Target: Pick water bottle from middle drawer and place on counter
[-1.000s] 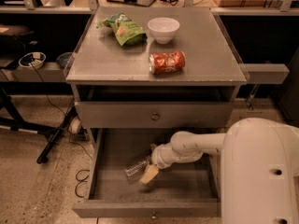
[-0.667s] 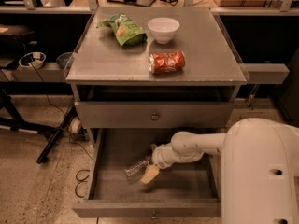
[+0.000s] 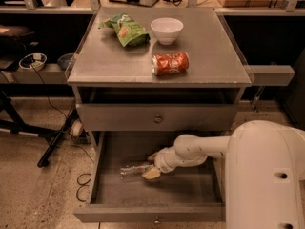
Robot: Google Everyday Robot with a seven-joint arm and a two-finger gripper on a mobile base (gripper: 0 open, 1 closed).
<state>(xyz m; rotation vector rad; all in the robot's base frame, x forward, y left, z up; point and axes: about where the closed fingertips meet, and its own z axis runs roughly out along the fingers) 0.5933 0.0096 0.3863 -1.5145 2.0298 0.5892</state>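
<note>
The water bottle (image 3: 135,170), small and clear, lies on its side on the floor of the open middle drawer (image 3: 190,193). My gripper (image 3: 152,165) is down inside the drawer at the bottle's right end, with one pale finger (image 3: 152,173) in front of the bottle and the other behind it. The white arm reaches in from the lower right. The counter (image 3: 114,63) is the grey cabinet top above.
On the counter lie a red-orange soda can (image 3: 171,63), a white bowl (image 3: 167,30) and a green snack bag (image 3: 126,28). A closed drawer front with a round knob (image 3: 157,119) sits above the open drawer. Cables and a stand leg lie on the floor at left.
</note>
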